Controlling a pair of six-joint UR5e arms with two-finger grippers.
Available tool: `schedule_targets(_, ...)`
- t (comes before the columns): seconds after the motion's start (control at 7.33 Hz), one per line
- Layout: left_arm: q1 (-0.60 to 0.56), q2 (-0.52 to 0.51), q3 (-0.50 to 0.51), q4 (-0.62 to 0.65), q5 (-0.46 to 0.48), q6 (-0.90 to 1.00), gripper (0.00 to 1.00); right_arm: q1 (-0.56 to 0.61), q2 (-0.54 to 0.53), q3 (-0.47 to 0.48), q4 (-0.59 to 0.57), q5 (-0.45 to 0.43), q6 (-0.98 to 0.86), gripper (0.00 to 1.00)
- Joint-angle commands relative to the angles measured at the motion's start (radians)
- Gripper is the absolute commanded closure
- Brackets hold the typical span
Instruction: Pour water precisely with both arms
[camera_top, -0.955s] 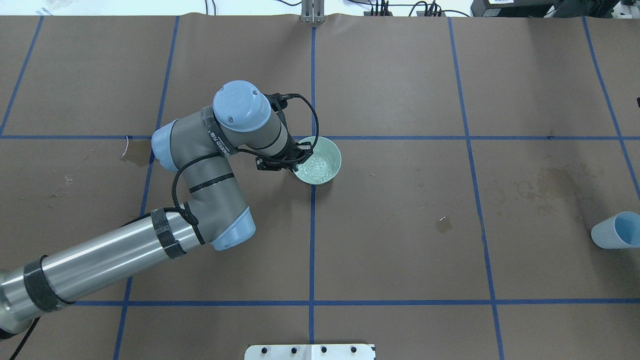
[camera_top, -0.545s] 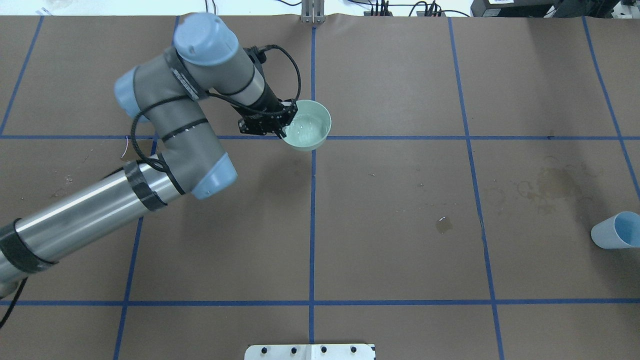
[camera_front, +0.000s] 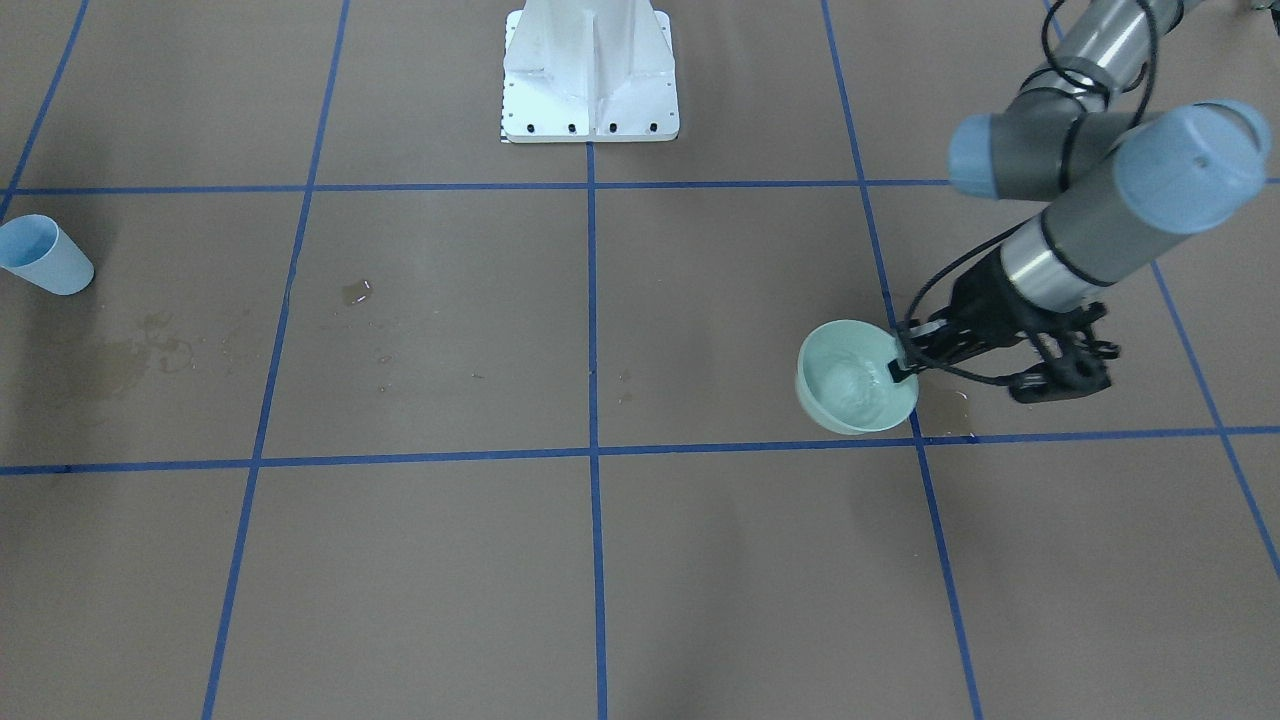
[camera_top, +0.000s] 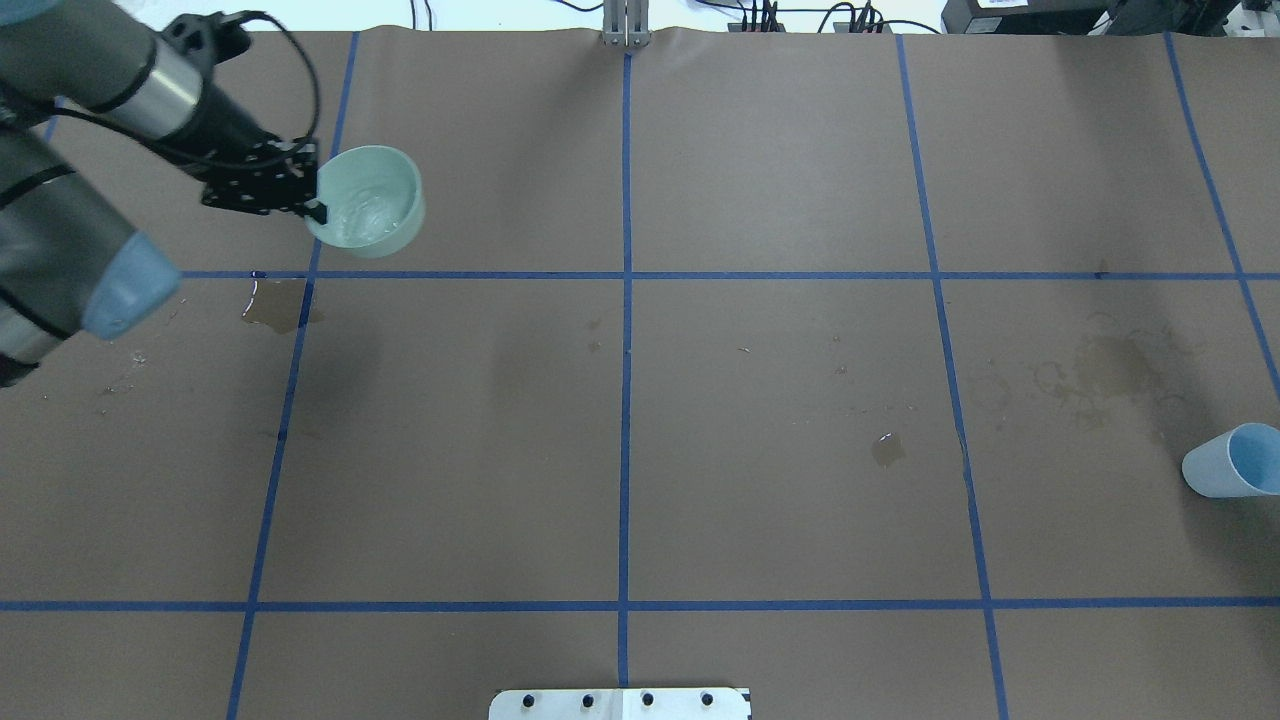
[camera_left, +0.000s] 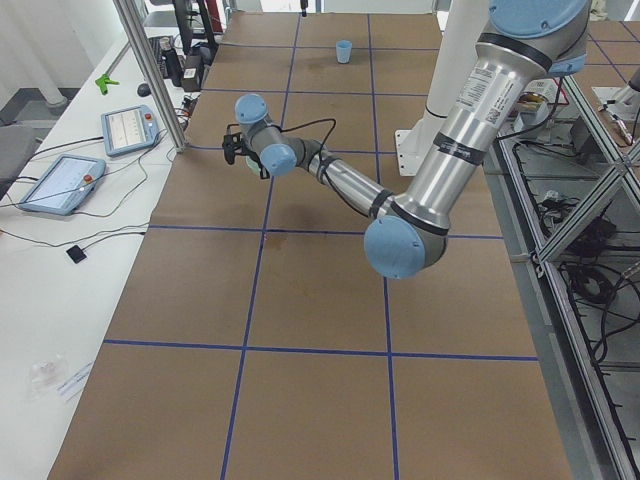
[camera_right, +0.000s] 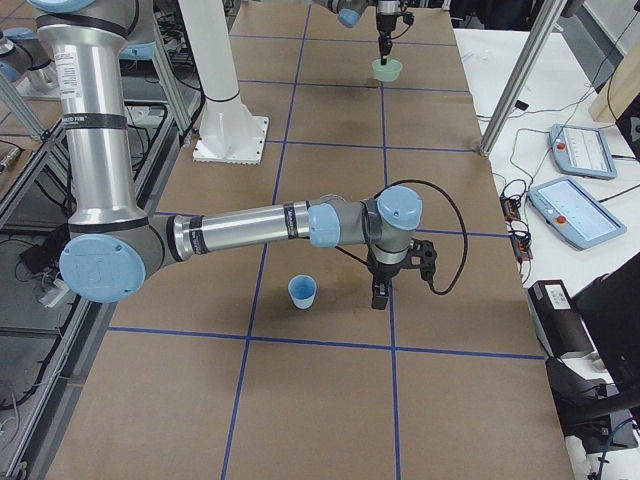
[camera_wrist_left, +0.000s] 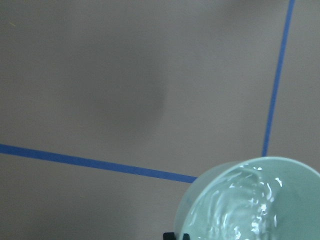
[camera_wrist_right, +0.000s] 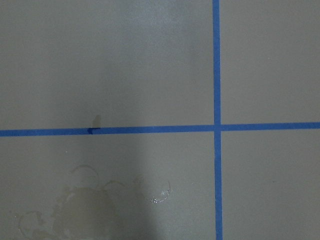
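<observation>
Looking for the water (camera_wrist_left: 245, 210), you'll find it in the pale green bowl (camera_top: 385, 190). It is clear and colourless, and shows only as white glints and ripples over the bowl's bottom.

— And where is that bowl?

You'll see it at the far left of the table (camera_top: 780, 400) in the overhead view, at the end of the left arm (camera_top: 60, 230). The left gripper (camera_top: 318, 205) is clamped on the bowl's rim, and a dark fingertip shows just inside the rim. The bowl's shadow lies apart from it on the brown paper, so the bowl hangs above the surface.

— Is there any writing you can read?

Dark lettering runs along the left arm's silver tube in the left side view, but it is too small to read.

— What about other containers?

A light-blue cup (camera_top: 1225, 462) stands upright at the table's right edge, well apart from the bowl. You cannot tell whether anything is in it. The right gripper (camera_right: 379, 296) points down just beside that cup. It shows only in the right side view, so you cannot tell whether its jaws are apart or together. Darker wet stains (camera_top: 275, 305) mark the paper in several places.
</observation>
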Motion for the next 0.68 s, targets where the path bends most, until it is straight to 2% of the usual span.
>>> schedule_targets(0.0, -0.067, 0.232, -0.076, -0.020, -0.006, 0.201, 1.00, 0.000, -0.021, 0.017, 0.002, -0.006, -0.002, 0.01)
schedule_targets(0.27, -0.079, 0.418, -0.130, -0.113, 0.017, 0.254, 1.00, -0.002, -0.027, 0.027, 0.005, -0.005, 0.001, 0.01)
schedule_targets(0.41, -0.078, 0.508, -0.130, -0.206, 0.090, 0.249, 1.00, -0.002, -0.027, 0.027, 0.005, -0.003, 0.001, 0.01)
schedule_targets(0.55, -0.076, 0.562, -0.135, -0.260, 0.110, 0.240, 1.00, -0.002, -0.024, 0.027, 0.005, -0.003, 0.002, 0.01)
